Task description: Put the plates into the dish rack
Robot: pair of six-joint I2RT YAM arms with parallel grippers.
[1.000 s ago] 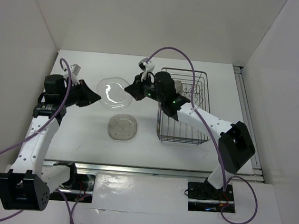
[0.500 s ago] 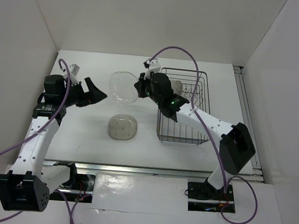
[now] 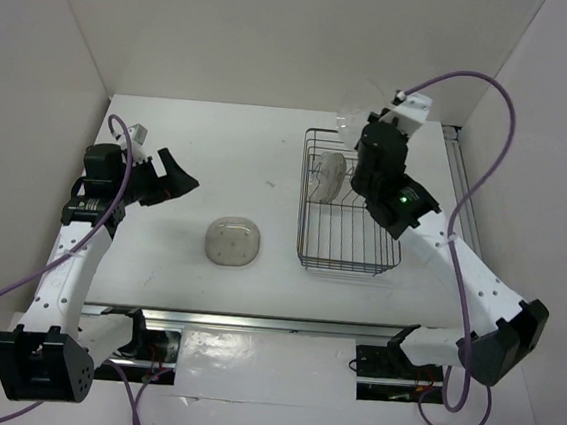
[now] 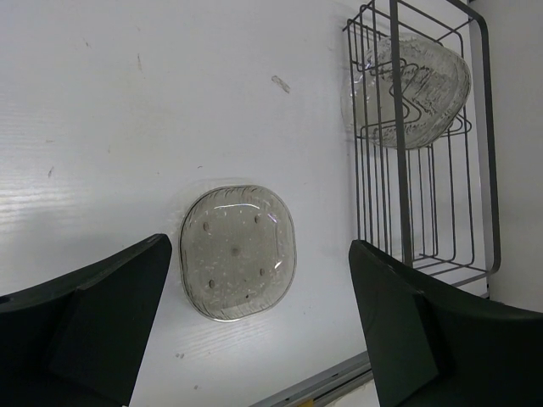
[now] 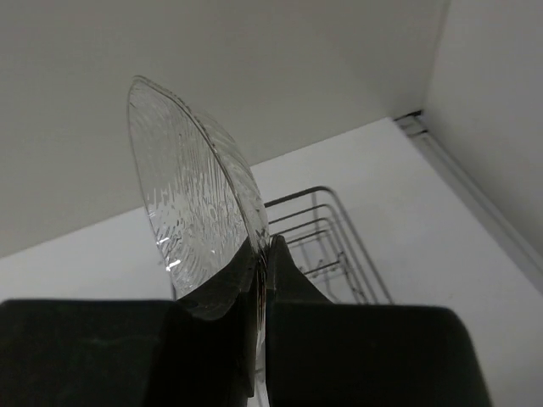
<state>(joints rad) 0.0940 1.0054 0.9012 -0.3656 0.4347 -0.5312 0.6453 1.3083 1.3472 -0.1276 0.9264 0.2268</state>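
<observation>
Your right gripper point(image 5: 259, 254) clamps a clear plate point(image 5: 191, 195) on edge over the far end of the dish rack point(image 3: 301, 214); descend vertically. Your left gripper point(image 3: 181, 175) stands open, well apart.

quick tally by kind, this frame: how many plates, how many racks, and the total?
Plates: 3 (smoky plate flat on the table; textured plate standing in the rack; clear plate pinched in the right gripper)
Dish rack: 1
Total: 4
</observation>
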